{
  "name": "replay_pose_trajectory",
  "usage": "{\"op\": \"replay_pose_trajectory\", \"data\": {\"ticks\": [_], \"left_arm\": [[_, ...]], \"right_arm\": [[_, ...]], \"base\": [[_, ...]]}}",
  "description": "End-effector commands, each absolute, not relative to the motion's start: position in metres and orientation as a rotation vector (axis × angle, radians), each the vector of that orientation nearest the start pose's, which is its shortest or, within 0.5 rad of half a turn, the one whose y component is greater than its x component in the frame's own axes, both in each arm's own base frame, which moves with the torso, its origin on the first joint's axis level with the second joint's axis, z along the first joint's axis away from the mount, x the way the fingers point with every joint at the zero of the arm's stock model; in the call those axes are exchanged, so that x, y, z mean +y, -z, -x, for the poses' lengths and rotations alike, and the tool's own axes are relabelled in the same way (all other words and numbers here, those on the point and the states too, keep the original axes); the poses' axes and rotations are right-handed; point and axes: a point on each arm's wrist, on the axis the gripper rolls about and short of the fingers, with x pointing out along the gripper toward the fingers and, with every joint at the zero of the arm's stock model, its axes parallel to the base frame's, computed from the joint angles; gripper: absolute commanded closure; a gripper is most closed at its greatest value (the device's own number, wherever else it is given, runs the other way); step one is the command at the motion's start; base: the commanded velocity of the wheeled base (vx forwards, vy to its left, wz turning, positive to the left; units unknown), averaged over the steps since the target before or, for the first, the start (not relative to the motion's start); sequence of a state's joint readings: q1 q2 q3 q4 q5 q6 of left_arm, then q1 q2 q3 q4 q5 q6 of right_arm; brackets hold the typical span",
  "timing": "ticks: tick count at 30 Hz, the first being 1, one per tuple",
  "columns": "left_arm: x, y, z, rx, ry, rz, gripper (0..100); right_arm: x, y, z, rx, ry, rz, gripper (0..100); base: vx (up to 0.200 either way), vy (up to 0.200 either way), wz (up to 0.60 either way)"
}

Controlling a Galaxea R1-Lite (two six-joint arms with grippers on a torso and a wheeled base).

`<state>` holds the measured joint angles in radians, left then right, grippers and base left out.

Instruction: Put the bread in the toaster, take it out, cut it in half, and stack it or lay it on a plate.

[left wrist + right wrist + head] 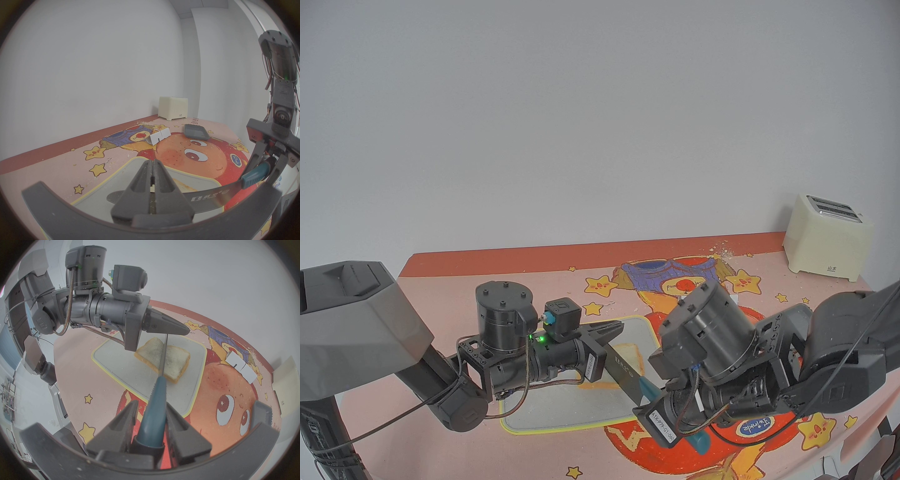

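Right end effector [152, 408] clamps knife [158, 387], blade across bread [176, 360]

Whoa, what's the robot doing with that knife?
It is getting ready to cut a slice of bread. The right gripper holds a knife by its blue-green handle, with the blade across the middle of the bread on the cutting board. The shut left gripper hovers by the blade's tip, over the bread. The bread looks whole. The toaster sits at the table's far corner, and a grey plate lies on the table.
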<state>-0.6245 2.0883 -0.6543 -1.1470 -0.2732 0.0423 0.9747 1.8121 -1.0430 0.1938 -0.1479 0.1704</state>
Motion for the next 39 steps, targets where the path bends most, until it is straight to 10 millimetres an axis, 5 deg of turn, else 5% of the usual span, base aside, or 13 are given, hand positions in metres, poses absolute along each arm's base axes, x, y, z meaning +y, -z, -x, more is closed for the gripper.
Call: {"op": "replay_pose_trajectory", "data": {"ticks": [1, 26, 39], "left_arm": [[-0.206, -0.066, -0.276, 0.286, 0.899, -0.094, 100], [-0.208, -0.076, -0.276, 0.235, 0.909, -0.085, 100], [-0.209, -0.073, -0.276, 0.249, 0.91, -0.084, 100]], "right_arm": [[0.252, -0.137, -0.175, 0.9, -0.679, 0.379, 100], [0.257, -0.121, -0.171, 0.959, -0.666, 0.393, 100], [0.255, -0.143, -0.174, 0.891, -0.675, 0.341, 100]], "base": [[0.0, 0.0, 0.0], [0.0, 0.0, 0.0], [0.0, 0.0, 0.0]]}}
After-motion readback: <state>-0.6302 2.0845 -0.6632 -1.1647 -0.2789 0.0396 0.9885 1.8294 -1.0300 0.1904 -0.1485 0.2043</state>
